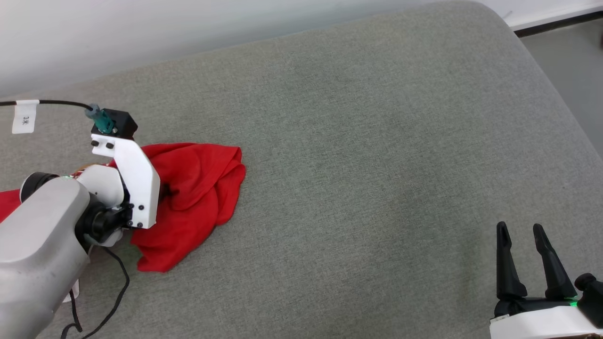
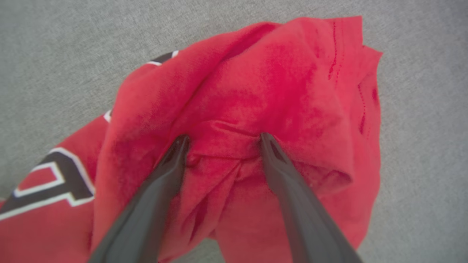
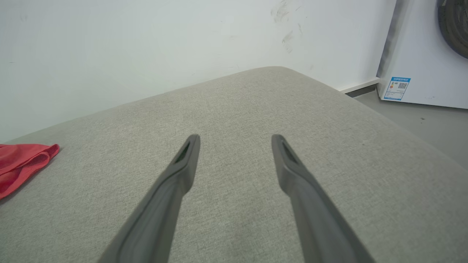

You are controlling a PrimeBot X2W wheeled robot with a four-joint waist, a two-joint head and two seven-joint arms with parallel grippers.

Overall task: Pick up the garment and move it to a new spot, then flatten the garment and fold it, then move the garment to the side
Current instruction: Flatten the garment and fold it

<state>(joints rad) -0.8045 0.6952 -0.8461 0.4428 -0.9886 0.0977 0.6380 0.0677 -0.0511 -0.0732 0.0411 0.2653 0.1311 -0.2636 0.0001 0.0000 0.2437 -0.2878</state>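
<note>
Red, crumpled, mid-left of head view: got the garment [image 1: 198,188] in a heap on the grey fabric cushion [image 1: 377,141]. Folds lapped over each other at its upper right, loose corner hanging toward the lower edge. More red poking out at far left, behind the pale forearm [image 1: 42,235]. Dark print with white outline at lower left of left wrist view.

Left hand [image 2: 223,140]: spread wide, tips dug into the cloth, ridge of red fabric bunched between the two fingers [image 2: 157,190]. Not clamped on it. In head view, tucked behind the white wrist bracket [image 1: 136,183], over the heap's left part.

Right hand [image 1: 519,227]: lower right of head view, pointing up frame, spread apart, holding nothing. Well apart from the garment. Right wrist view: same spread, bare cushion beneath, red edge of the garment at far left.

Also there: black cable [image 1: 118,292] trailing at lower left of head view; second cable [image 1: 56,101] with white tag [image 1: 23,117] at upper left; white wall [image 1: 141,28] along the top. White appliance [image 3: 424,54] with blue label at upper right of right wrist view, grey floor [image 3: 431,124] below it.
</note>
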